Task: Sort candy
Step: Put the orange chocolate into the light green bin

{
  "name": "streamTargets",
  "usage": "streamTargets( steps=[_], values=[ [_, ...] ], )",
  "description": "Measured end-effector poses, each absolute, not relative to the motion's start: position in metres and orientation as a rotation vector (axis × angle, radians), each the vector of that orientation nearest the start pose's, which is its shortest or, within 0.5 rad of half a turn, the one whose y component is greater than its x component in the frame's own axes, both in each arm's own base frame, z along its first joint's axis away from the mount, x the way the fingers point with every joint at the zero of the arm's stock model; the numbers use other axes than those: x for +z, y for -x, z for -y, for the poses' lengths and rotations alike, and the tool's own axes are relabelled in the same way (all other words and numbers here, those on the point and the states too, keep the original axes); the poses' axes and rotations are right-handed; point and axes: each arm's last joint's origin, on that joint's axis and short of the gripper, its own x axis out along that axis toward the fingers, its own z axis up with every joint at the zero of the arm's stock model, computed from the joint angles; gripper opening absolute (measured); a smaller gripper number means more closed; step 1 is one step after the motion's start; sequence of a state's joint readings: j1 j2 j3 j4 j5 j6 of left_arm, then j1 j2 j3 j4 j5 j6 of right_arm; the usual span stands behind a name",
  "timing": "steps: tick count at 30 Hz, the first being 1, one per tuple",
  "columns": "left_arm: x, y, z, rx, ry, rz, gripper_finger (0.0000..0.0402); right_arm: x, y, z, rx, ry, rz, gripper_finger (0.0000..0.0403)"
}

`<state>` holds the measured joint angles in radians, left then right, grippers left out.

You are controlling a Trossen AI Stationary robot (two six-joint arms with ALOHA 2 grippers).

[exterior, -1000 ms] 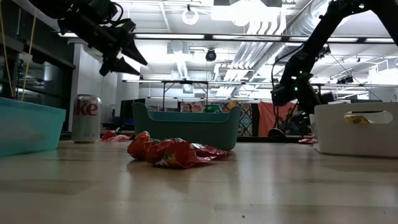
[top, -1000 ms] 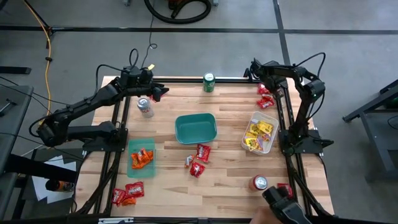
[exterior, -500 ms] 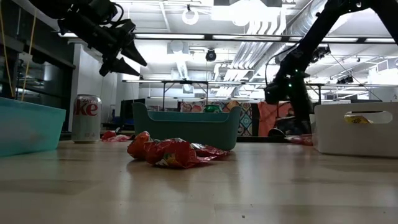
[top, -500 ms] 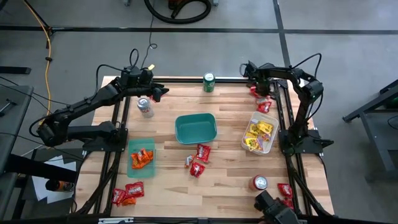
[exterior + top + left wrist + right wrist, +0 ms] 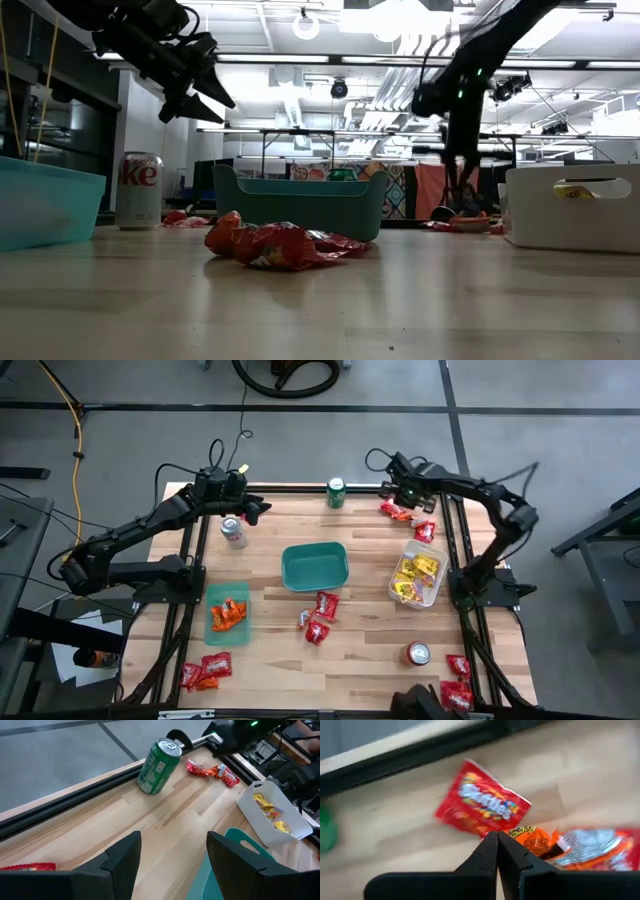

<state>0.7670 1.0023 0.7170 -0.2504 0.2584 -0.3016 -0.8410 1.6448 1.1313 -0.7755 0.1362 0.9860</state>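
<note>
Candy (image 5: 399, 512): we log a red-and-orange cluster at the desk's (image 5: 370, 650) far right corner. Right gripper (image 5: 392, 487) hangs above it, fingers pressed together, likely poised to pick. Left gripper (image 5: 262, 510) waits far left, fingers spread, beyond the silver can (image 5: 233, 532).

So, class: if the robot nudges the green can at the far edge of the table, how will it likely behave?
The green can stands upright, so a high push would probably tip it. Once on its round side it would likely roll, perhaps toward the red candy nearby. Whether it is full cannot be seen.
</note>
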Motion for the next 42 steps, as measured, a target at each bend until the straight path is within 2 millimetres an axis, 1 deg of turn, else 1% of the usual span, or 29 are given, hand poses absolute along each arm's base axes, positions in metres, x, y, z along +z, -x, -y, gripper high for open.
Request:
streamTargets(
  steps=[2, 5, 7, 10, 13, 17, 20, 23, 27, 30, 32, 35, 40, 42],
  values=[
    [0.266, -0.158, -0.142, 0.567, 0.555, -0.396, 0.0213, 0.221, -0.202, 0.224, -1.324, -1.15, -0.802, 0.0],
    [0.266, -0.158, -0.142, 0.567, 0.555, -0.396, 0.0213, 0.232, -0.201, 0.213, -1.155, -1.066, -0.895, 0.0006],
    [0.266, -0.158, -0.142, 0.567, 0.555, -0.395, 0.0213, 0.234, -0.201, 0.208, -1.088, -1.007, -0.96, 0.002],
    [0.266, -0.158, -0.142, 0.568, 0.556, -0.395, 0.0213, 0.232, -0.206, 0.206, -0.983, -0.873, -1.032, 0.0061],
    [0.266, -0.158, -0.142, 0.572, 0.578, -0.389, 0.0213, 0.22, -0.214, 0.207, -0.869, -0.753, -1.124, 0.012],
    [0.266, -0.158, -0.142, 0.576, 0.591, -0.386, 0.0213, 0.196, -0.223, 0.211, -0.727, -0.605, -1.274, 0.019],
    [0.267, -0.158, -0.142, 0.585, 0.632, -0.363, 0.0213, 0.179, -0.226, 0.215, -0.636, -0.509, -1.371, 0.0221],
    [0.269, -0.159, -0.143, 0.594, 0.685, -0.321, 0.0213, 0.166, -0.227, 0.219, -0.676, -0.415, -1.459, 0.0232],
    [0.273, -0.161, -0.144, 0.6, 0.749, -0.255, 0.0213, 0.162, -0.224, 0.223, -0.765, -0.324, -1.527, 0.023],
    [0.276, -0.162, -0.144, 0.592, 0.76, -0.215, 0.0213, 0.162, -0.224, 0.224, -0.754, -0.281, -1.54, 0.0223],
    [0.279, -0.164, -0.144, 0.581, 0.76, -0.19, 0.0213, 0.162, -0.225, 0.224, -0.732, -0.259, -1.542, 0.021],
    [0.282, -0.167, -0.143, 0.567, 0.791, -0.15, 0.0213, 0.162, -0.226, 0.225, -0.725, -0.247, -1.53, 0.0174],
    [0.287, -0.173, -0.138, 0.523, 0.851, -0.084, 0.0213, 0.162, -0.223, 0.228, -0.757, -0.28, -1.522, 0.0088],
    [0.29, -0.176, -0.136, 0.501, 0.864, -0.062, 0.0213, 0.162, -0.221, 0.231, -0.775, -0.296, -1.509, 0.0063]
  ],
)
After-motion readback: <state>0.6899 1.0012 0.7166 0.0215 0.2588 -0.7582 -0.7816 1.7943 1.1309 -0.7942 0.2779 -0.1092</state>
